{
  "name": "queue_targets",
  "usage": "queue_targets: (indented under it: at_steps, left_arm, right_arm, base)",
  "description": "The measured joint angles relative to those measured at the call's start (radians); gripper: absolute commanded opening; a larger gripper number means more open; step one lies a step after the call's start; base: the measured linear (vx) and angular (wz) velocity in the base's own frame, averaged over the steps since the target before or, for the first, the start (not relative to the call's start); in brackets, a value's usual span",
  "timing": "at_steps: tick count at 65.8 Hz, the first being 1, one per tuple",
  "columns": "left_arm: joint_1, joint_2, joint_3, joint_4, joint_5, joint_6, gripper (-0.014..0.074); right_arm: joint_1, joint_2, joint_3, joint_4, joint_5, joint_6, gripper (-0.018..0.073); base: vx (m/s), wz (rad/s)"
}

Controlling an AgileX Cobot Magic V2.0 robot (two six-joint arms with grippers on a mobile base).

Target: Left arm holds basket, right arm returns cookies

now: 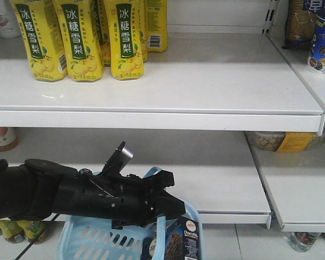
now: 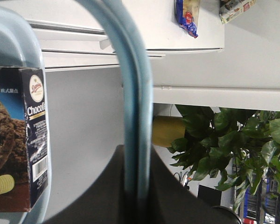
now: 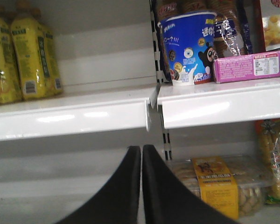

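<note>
The light blue basket (image 1: 92, 238) hangs at the bottom of the front view, in front of the lower shelf. My left gripper (image 1: 173, 208) is shut on its pale blue handle (image 2: 135, 93), which runs up between the black fingers (image 2: 168, 196) in the left wrist view. The cookies (image 1: 185, 244), a dark navy box with a chocolate cookie picture, stand inside the basket at its right end, and show again as the cookies (image 2: 18, 140) at the left of the left wrist view. My right gripper (image 3: 141, 148) is shut with nothing in it, facing the shelves; it is out of the front view.
Yellow pear-drink bottles (image 1: 81, 38) stand at the back left of the upper white shelf (image 1: 206, 81). A lower shelf (image 1: 222, 173) lies behind the basket. A blue cup (image 3: 186, 44) and pink box (image 3: 247, 65) sit on the right-hand shelf. A green plant (image 2: 224, 140) shows beyond.
</note>
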Motion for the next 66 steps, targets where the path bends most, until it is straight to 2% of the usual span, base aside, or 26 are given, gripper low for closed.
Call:
queue_targets:
  at_steps: [8, 26, 43, 57, 66]
  left_arm:
    - [0.0, 0.0, 0.0, 0.0, 0.0, 0.0, -0.0006]
    - [0.0, 0.0, 0.0, 0.0, 0.0, 0.0, -0.0006]
    - [0.0, 0.0, 0.0, 0.0, 0.0, 0.0, -0.0006]
    - [0.0, 0.0, 0.0, 0.0, 0.0, 0.0, -0.0006]
    - [0.0, 0.0, 0.0, 0.0, 0.0, 0.0, -0.0006]
  right_arm:
    - [0.0, 0.07, -0.114, 0.009, 0.083, 0.003, -0.0009]
    - [0.0, 0.391, -0.285, 0.019, 0.282, 0.003, -0.0009]
    - [0.0, 0.569, -0.295, 0.081, 0.307, 0.003, -0.0009]
    - [0.0, 0.609, -0.296, 0.13, 0.279, 0.005, 0.0]
    - [0.0, 0.609, -0.297, 0.131, 0.278, 0.005, 0.0041]
  base:
    - [0.0, 0.0]
    - [0.0, 0.0]
    - [0.0, 0.0]
    - [0.0, 0.0]
    - [0.0, 0.0]
